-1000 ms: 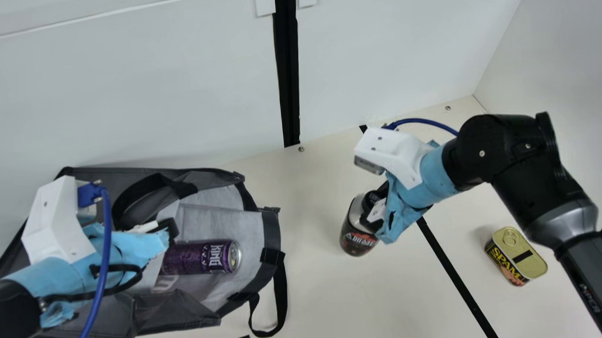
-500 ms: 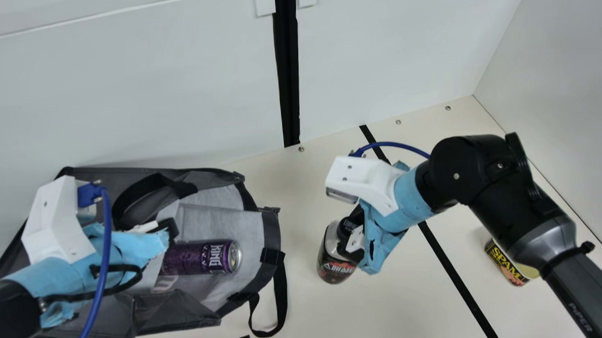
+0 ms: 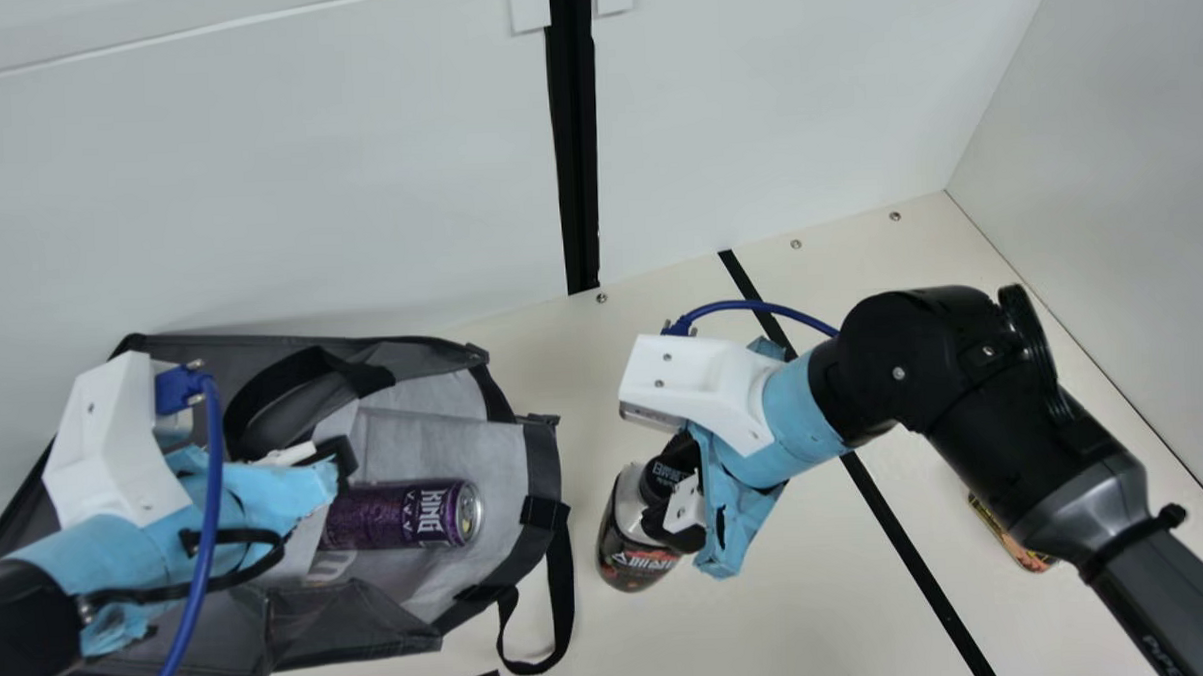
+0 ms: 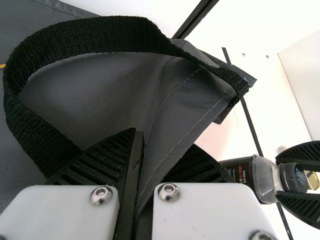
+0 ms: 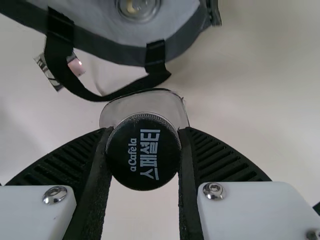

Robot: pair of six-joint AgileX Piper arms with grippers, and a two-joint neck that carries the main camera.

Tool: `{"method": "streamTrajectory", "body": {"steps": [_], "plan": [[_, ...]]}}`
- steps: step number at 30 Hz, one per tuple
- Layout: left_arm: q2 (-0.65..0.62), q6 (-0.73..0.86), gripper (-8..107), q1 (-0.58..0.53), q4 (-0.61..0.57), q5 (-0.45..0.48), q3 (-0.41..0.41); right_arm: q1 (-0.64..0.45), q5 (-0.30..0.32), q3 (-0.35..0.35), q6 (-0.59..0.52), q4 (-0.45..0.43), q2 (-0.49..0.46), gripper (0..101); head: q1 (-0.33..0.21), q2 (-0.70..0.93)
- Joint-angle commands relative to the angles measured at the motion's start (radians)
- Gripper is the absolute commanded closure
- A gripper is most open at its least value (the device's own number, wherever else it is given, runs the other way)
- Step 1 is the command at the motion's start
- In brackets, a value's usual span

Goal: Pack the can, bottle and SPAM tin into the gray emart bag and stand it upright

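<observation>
"Where's the bottle [image 3: 619, 543]?"

"Out on the table [image 3: 821, 610], cap up, just short of the bag. Call it the middle of the clock, twelve towards the back wall. The right gripper [image 5: 145, 131] is clamped around it at the cap and neck."

"That's a high hold. If the base bumps the bag's rim [image 3: 543, 470], over at ten o'clock, I'd expect it to swing or twist loose."

"And mind the loose handle [image 3: 562, 590] at eight: the base could hook that loop and drag the whole bag askew."

"The can [image 3: 398, 515]?"

"Nine o'clock, on its side on the lining of the gray bag [image 3: 465, 438], its end towards the mouth. A hard tug on the cloth might roll it out, or the bottle might knock it."

"What's the left gripper [image 4: 150, 145] up to?"

"Farther out at nine, pinching a fold of the bag's upper side. Lose that and the cloth could sag across the opening."

"And the SPAM tin [image 3: 1019, 549]?"

"Three o'clock, well apart, partly behind the right arm [image 3: 1025, 443]. A low elbow might catch it, though I can't tell the clearance."
</observation>
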Motion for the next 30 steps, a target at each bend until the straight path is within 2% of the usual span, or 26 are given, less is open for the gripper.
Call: {"method": "streamTrajectory", "body": {"steps": [1, 21, 30], "plan": [[0.0, 0.0, 107, 0.0, 0.0, 0.0, 0.0, 0.0, -0.001, -0.006, -0.002, 0.016, -0.004, 101, -0.023, -0.001], [0.0, 0.0, 107, 0.0, 0.0, 0.0, 0.0, -0.039, -0.001, -0.053, -0.024, 0.212, -0.045, 101, -0.023, -0.001], [0.0, 0.0, 107, 0.0, 0.0, 0.0, 0.0, -0.052, -0.001, -0.099, -0.014, 0.263, -0.039, 101, -0.023, -0.001]]}}
